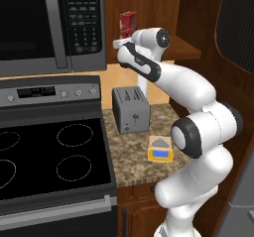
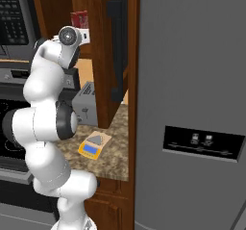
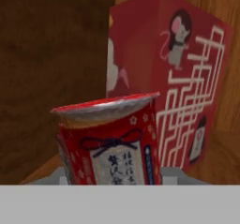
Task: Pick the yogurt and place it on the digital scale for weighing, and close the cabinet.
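one tall red carton point(image 3: 173, 78) printed with mice and a white maze stands just behind the yogurt point(image 3: 112, 141) on the open cabinet point(image 1: 193, 37) shelf, against the wood wall. the yogurt, one small red cup with a pale label and dark bow, sits close before the tool point(image 1: 120, 41); i cannot tell whether it is clamped. on the bench point(image 1: 134, 151) one grey toaster point(image 1: 130, 110) stands near the back, one yellow digital scale point(image 1: 160, 149) near the front edge
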